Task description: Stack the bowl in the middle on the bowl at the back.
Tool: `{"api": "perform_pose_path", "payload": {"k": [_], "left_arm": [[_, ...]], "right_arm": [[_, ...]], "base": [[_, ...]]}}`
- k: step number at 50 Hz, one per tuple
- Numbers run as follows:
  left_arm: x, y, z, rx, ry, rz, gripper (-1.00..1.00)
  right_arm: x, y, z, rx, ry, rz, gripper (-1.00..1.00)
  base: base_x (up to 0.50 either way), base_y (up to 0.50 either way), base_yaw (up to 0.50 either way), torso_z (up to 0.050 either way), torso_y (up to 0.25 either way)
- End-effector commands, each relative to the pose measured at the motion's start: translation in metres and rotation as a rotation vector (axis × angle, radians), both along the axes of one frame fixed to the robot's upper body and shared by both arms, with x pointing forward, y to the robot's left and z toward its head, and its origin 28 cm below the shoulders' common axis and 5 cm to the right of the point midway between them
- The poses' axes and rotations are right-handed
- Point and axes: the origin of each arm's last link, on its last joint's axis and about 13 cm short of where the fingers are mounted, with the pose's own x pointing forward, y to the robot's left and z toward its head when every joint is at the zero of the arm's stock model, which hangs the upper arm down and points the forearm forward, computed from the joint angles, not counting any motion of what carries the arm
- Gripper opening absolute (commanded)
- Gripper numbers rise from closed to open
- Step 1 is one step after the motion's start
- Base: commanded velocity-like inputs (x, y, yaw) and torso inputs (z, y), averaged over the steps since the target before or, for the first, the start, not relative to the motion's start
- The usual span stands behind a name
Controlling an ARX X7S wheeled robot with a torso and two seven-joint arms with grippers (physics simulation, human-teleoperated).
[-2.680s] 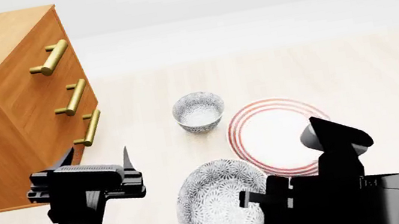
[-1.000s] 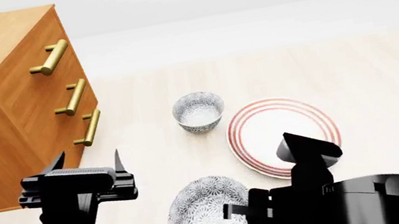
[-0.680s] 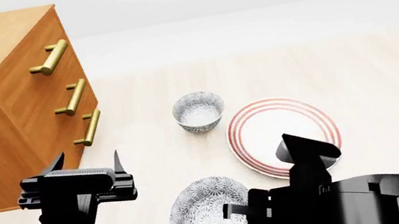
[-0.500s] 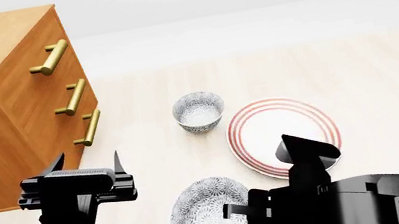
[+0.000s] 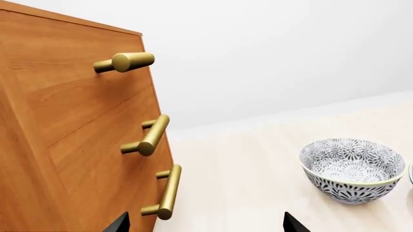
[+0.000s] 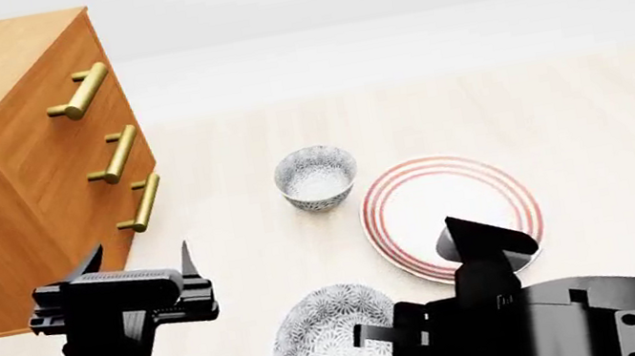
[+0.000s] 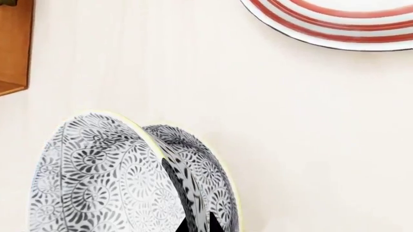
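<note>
The bowl at the back point(image 6: 316, 176) stands upright on the pale floor beside the plate; the left wrist view shows this speckled bowl point(image 5: 351, 169) too. The bowl in the middle point(image 6: 331, 348) is tipped on its side and lifted off the floor. My right gripper point(image 6: 378, 342) is shut on its rim. In the right wrist view the wall of this bowl point(image 7: 96, 179) sits pinched between my right gripper's point(image 7: 199, 225) dark fingers. My left gripper point(image 6: 132, 267) is open and empty near the dresser, its fingertips point(image 5: 293, 223) far apart.
A wooden dresser point(image 6: 5, 162) with brass handles point(image 5: 152, 137) stands at the left, close to my left gripper. A flat red-ringed plate point(image 6: 450, 209) lies right of the back bowl, just beyond my right arm; the right wrist view shows the plate point(image 7: 335, 24) too.
Since 2.7 s ago my right arm has drawn the held bowl nearer and lower in view. My left gripper shifted slightly left. Over the last second almost nothing moved.
</note>
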Motion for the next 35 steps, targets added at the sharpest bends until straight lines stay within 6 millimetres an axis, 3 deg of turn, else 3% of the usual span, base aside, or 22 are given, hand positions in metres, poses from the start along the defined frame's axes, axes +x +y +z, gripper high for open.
{"api": "perform_pose_path", "payload": {"k": [1, 35], "left_arm": [[-0.0001, 0.0006, -0.0004, -0.001, 0.0, 0.001, 1.0], [-0.0002, 0.0008, -0.0027, -0.003, 0.005, 0.002, 1.0]], "right_arm": [[0.0022, 0.0004, -0.0003, 0.001, -0.001, -0.009, -1.0], [0.0016, 0.0021, -0.0051, 0.014, 0.009, -0.005, -1.0]], "base": [[0.0, 0.0, 0.0, 0.0, 0.0], [0.0, 0.0, 0.0, 0.0, 0.0]]}}
